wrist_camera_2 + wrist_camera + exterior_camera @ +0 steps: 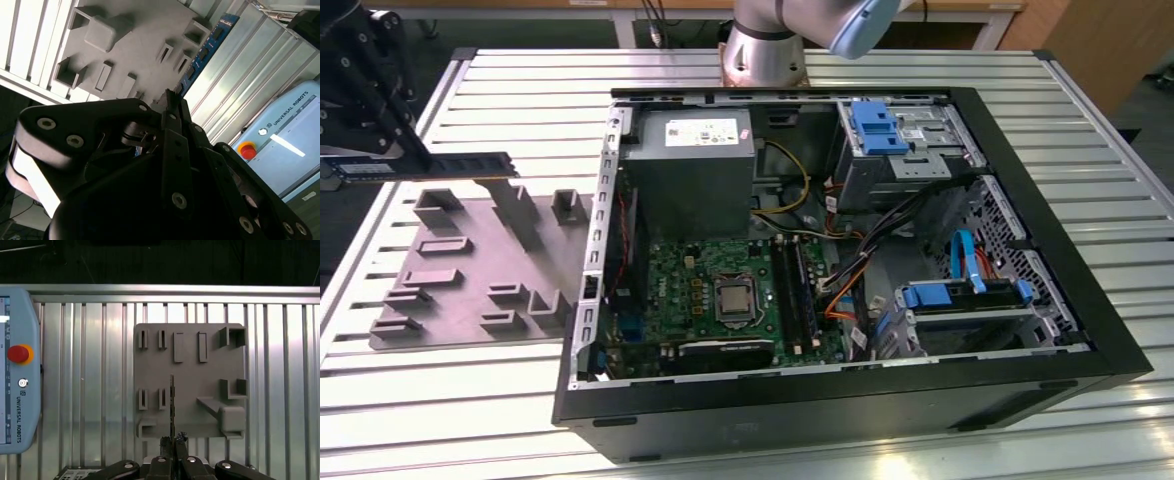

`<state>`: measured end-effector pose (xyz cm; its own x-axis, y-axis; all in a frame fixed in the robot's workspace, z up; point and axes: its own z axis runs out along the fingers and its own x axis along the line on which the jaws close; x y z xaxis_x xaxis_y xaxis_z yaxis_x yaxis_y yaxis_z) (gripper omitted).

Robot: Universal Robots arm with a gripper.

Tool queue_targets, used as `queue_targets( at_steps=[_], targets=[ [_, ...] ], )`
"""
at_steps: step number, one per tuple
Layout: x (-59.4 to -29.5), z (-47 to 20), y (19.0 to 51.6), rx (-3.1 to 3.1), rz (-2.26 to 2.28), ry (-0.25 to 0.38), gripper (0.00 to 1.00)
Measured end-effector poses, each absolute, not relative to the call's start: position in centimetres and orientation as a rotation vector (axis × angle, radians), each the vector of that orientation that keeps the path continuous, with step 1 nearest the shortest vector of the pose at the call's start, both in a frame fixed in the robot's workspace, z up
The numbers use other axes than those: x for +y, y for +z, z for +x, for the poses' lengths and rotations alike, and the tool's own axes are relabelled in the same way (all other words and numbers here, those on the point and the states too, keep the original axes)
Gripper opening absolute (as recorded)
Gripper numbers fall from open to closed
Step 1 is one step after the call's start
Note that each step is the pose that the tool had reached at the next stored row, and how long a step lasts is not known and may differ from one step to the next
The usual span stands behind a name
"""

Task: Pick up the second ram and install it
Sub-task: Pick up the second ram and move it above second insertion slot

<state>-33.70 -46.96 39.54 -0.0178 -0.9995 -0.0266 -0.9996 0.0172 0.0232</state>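
Gripper (384, 150): upper left of exterior view; fingers clamped around the middle of the second ram (447, 165).
Second ram: held level and on edge in the air, above the far edge of the tray (467, 290); seen edge-on in first wrist view (172, 402).
Tray: grey moulded, left of frame, on slatted metal table (454, 400).
PC case (1107, 330): open, centre-right.
PSU (687, 185): white label (700, 131), print too small to read.
Pendant (22, 390): pale blue w/ red button (19, 354).

The gripper (170, 100) hides the second ram (202, 52) — partly.
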Motion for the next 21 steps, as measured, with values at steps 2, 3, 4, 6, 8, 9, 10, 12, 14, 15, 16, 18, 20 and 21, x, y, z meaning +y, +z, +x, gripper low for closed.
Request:
queue_targets(
  at_steps=[2,3,4,6,8,9,10,12,14,15,16,18,20,21],
  targets=[
    [-47.0,-33.5,39.5,2.238,-2.200,0.055,0.14],
    [-47.0,-33.4,39.5,2.238,-2.200,0.055,0.14],
    [-47.0,-33.4,39.5,2.238,-2.200,0.055,0.14],
    [-47.0,-33.2,39.5,2.239,-2.200,0.055,0.14],
    [-47.0,-33.1,39.5,2.238,-2.200,0.055,0.14],
    [-47.0,-33.0,39.5,2.238,-2.200,0.055,0.14],
    [-47.0,-33.0,39.5,2.238,-2.200,0.055,0.14],
    [-47.0,-32.9,39.5,2.238,-2.200,0.055,0.14],
    [-47.0,-32.7,39.5,2.238,-2.200,0.055,0.14],
    [-47.0,-32.7,39.5,2.238,-2.200,0.055,0.14],
    [-47.0,-32.6,39.5,2.238,-2.200,0.055,0.14],
    [-47.0,-32.5,39.5,2.238,-2.200,0.055,0.14],
    [-47.0,-32.4,39.5,2.238,-2.200,0.055,0.14],
    [-47.0,-32.4,39.5,2.238,-2.200,0.055,0.14]
  ],
)
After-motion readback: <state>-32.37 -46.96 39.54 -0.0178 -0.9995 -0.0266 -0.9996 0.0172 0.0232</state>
